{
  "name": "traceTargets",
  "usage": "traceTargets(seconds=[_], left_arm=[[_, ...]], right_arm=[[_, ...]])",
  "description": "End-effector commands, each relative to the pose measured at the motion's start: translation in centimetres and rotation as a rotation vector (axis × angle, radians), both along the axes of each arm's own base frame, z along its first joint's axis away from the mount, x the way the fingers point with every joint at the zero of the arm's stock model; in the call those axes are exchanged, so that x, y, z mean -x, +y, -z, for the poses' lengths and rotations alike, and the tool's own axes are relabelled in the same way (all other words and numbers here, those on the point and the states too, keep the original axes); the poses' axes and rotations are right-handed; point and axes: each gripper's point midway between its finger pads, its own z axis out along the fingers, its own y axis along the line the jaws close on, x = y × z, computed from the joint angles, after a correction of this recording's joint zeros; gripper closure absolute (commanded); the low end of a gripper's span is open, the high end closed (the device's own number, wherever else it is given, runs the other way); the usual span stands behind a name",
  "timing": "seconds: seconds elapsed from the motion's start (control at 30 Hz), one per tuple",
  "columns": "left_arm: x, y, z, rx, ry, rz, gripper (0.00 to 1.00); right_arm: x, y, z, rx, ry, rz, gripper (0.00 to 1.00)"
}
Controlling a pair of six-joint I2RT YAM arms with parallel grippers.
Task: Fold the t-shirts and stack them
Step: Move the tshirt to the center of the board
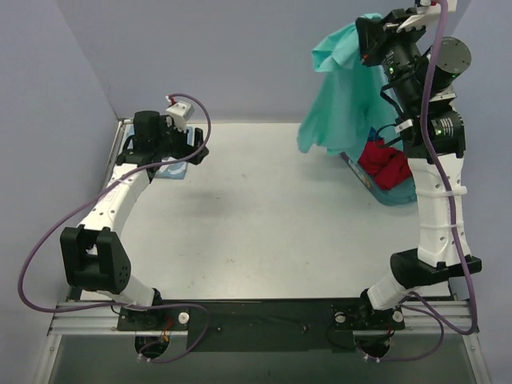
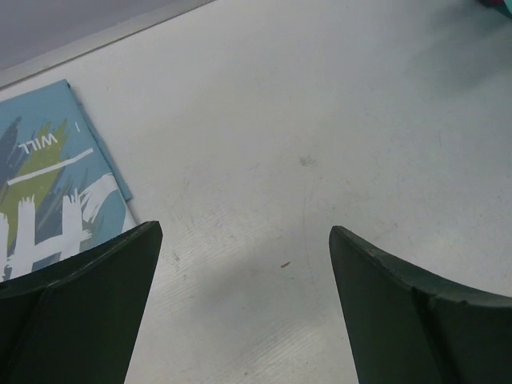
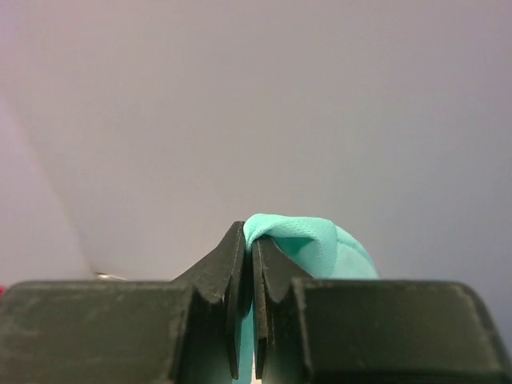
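High at the back right, the right fingers pinch the mint-green t-shirt, which hangs over the counter, partly hiding the red t-shirt. Only the left wrist view shows the lettered t-shirt plainly, beside the spread left fingers.

We count four shirts. One green shirt hangs at 1 o'clock. One red shirt and one blue shirt sit at 2 o'clock. One blue shirt with white letters lies at 10 o'clock. We count one blue tray, at 2 o'clock. We count two robot arms: the left arm at 9 o'clock and the right arm at 3 o'clock. We count one table.
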Motion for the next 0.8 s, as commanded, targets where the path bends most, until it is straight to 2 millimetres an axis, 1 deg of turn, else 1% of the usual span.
traceTargets(seconds=[0.0, 0.03, 0.07, 0.1, 0.13, 0.17, 0.2, 0.23, 0.27, 0.3, 0.33, 0.37, 0.4, 0.43, 0.47, 0.5, 0.53, 0.6, 0.63, 0.67, 0.7, 0.73, 0.77], left_arm=[[-1.3, 0.3, -7.7, 0.004, -0.231, 0.022, 0.03], [-1.4, 0.5, -7.9, 0.001, -0.239, 0.026, 0.03], [-1.4, 0.7, -8.2, -0.011, -0.252, 0.03, 0.03], [-1.4, 0.7, -8.4, -0.014, -0.257, 0.04, 0.03], [-1.4, 0.9, -8.4, -0.022, -0.263, 0.042, 0.03], [-1.2, 0.8, -8.4, -0.023, -0.26, 0.05, 0.03], [-1.0, 0.8, -8.2, -0.031, -0.261, 0.062, 0.03], [-0.6, 0.7, -7.7, -0.037, -0.247, 0.082, 0.03], [-0.2, 0.8, -7.6, -0.043, -0.242, 0.09, 0.03], [0.3, 0.7, -6.9, -0.048, -0.223, 0.114, 0.03], [0.7, 1.1, -6.7, -0.055, -0.219, 0.12, 0.03], [1.4, 0.8, -5.6, -0.064, -0.195, 0.158, 0.03], [1.8, 1.0, -5.3, -0.072, -0.188, 0.175, 0.03], [2.7, 0.7, -3.8, -0.102, -0.167, 0.238, 0.03], [3.4, 0.3, -3.2, -0.113, -0.158, 0.279, 0.03], [4.4, 0.1, -1.5, -0.142, -0.127, 0.335, 0.03], [4.9, -0.2, -0.5, -0.156, -0.106, 0.367, 0.04], [6.1, -0.8, 2.0, -0.189, -0.045, 0.442, 0.08], [7.0, -0.9, 3.1, -0.21, -0.009, 0.479, 0.1], [7.2, -1.2, 4.3, -0.224, 0.026, 0.502, 0.11], [7.8, -1.6, 5.1, -0.241, 0.063, 0.534, 0.12], [7.6, -1.4, 6.6, -0.265, 0.11, 0.533, 0.12], [7.7, -1.7, 7.0, -0.286, 0.136, 0.56, 0.15]], right_arm=[[6.3, 8.0, -7.6, -0.001, -0.289, -0.351, 1.0], [7.9, 9.4, -8.7, -0.012, -0.337, -0.409, 1.0], [8.2, 10.0, -8.5, -0.026, -0.334, -0.439, 1.0], [9.1, 10.7, -9.0, -0.035, -0.359, -0.475, 1.0], [8.7, 11.2, -8.2, -0.054, -0.333, -0.497, 1.0], [8.9, 11.2, -8.3, -0.066, -0.339, -0.505, 1.0], [7.8, 11.6, -6.5, -0.072, -0.291, -0.507, 1.0], [6.6, 11.8, -4.3, -0.077, -0.228, -0.492, 1.0], [6.3, 11.7, -3.5, -0.079, -0.201, -0.486, 1.0], [4.6, 12.0, 0.0, -0.081, -0.106, -0.485, 1.0], [4.3, 12.3, 2.0, -0.08, -0.046, -0.502, 1.0], [3.0, 12.2, 5.3, -0.091, 0.044, -0.506, 1.0], [2.9, 13.0, 7.8, -0.084, 0.112, -0.567, 1.0], [1.8, 12.8, 11.7, -0.108, 0.216, -0.58, 1.0], [2.1, 13.7, 14.2, -0.103, 0.286, -0.659, 1.0], [1.5, 13.5, 18.0, -0.12, 0.385, -0.675, 1.0], [1.9, 14.1, 20.9, -0.118, 0.478, -0.732, 1.0], [2.4, 14.4, 27.3, -0.091, 0.656, -0.767, 1.0], [3.2, 14.4, 30.4, -0.066, 0.747, -0.776, 1.0], [4.0, 14.2, 33.3, -0.068, 0.858, -0.779, 1.0], [4.3, 13.9, 35.1, -0.064, 0.91, -0.765, 1.0], [4.6, 13.3, 37.0, -0.077, 0.985, -0.736, 1.0], [5.1, 12.8, 38.9, -0.093, 1.041, -0.717, 1.0]])
